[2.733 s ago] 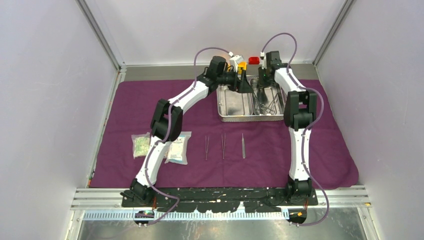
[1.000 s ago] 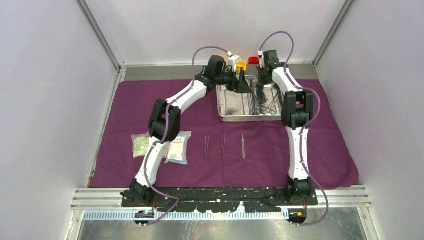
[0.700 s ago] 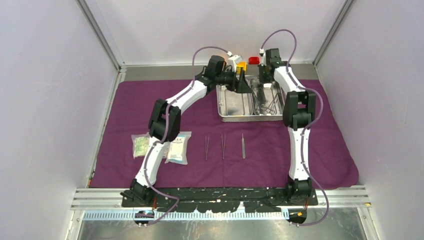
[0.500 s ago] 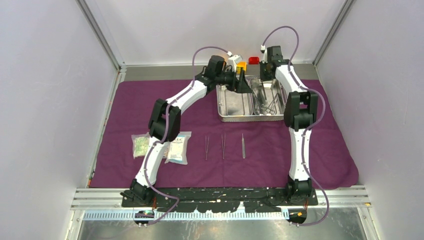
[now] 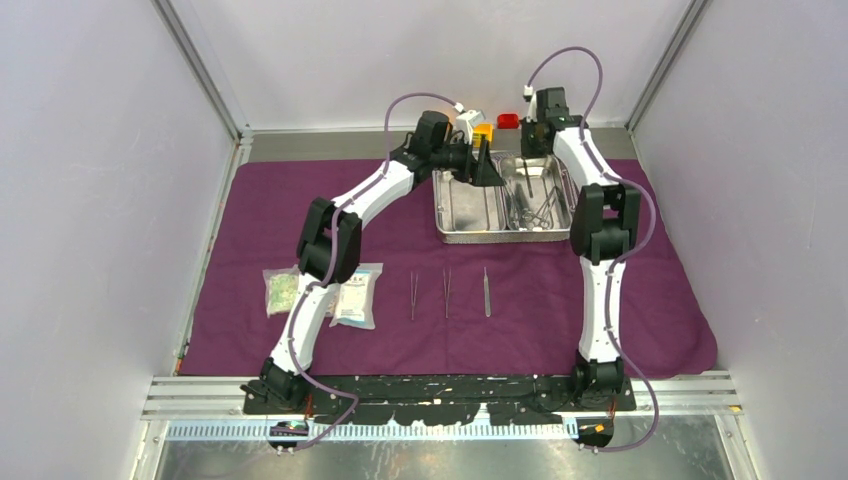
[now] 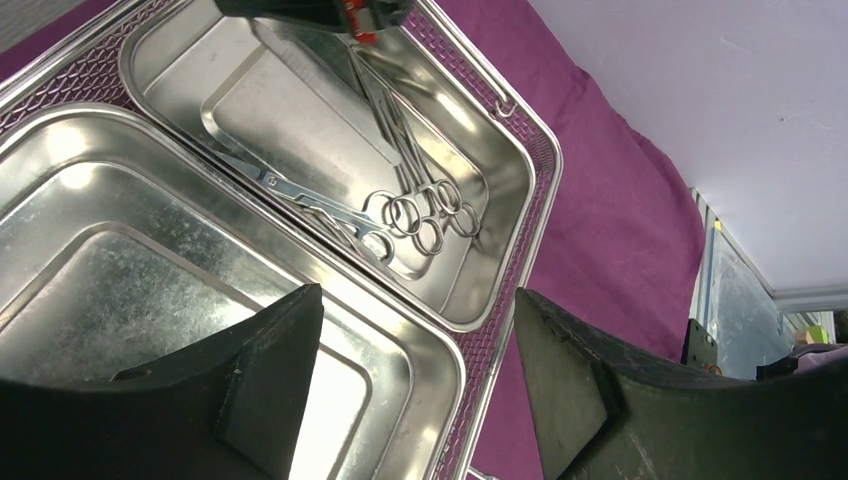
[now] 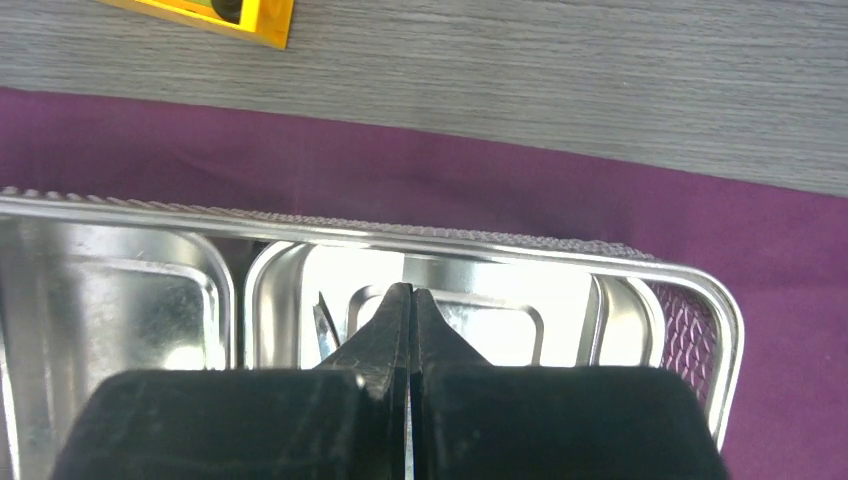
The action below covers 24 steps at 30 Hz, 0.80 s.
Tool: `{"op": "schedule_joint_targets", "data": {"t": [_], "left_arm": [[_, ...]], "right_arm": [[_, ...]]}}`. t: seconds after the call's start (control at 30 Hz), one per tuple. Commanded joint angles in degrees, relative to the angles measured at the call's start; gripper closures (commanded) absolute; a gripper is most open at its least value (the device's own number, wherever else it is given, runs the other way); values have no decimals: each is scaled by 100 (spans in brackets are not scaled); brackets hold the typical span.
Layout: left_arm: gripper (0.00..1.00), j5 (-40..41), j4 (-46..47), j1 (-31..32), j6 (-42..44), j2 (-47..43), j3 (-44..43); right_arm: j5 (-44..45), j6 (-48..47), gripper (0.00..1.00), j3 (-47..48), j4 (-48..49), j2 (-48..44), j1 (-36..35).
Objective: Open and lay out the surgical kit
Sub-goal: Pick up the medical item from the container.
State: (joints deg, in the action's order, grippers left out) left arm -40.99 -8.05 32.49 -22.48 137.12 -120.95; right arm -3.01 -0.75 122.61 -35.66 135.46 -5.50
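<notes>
Now tray R-hand compt holds scissors + clamps.

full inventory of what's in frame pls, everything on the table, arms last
cloth: one, dark purple, spread over the table.
tray: one, shiny steel, two compartments, far centre of the cloth.
ring-handled instruments: several, steel, tray's right compartment; exact count unclear.
thin instruments: three, steel, in a row on the cloth nearer than the tray.
packets: three, clear, side by side on the cloth, near left.
small open bins: three, two yellow-orange, one red, on bare table beyond the cloth.
left gripper: black, open, over the tray's left compartment.
right gripper: black, shut, over the right compartment's far end; any grip unclear.
</notes>
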Motion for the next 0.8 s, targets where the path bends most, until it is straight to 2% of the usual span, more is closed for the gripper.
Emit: {"op": "schedule_joint_targets", "data": {"t": [0.0, 0.3, 0.4, 0.57, 0.77], "left_arm": [[28, 92, -128, -39, 170, -477, -166], [28, 621, -677, -244, 573, -1343, 425], [28, 842, -887, -316, 755, -1757, 785], [27, 1217, -1250, -366, 1095, -2579, 1423], [26, 1493, -1390, -423, 1494, -3671, 2538]], "right_arm": [[-27, 233, 100, -79, 16, -917, 10], [272, 460, 100, -640, -286, -1817, -143], [283, 607, 100, -1091, -353, -2230, -276], [802, 800, 100, -2094, -265, -3120, -772], [1095, 1394, 100, -3249, -186, -4015, -1705]]}}
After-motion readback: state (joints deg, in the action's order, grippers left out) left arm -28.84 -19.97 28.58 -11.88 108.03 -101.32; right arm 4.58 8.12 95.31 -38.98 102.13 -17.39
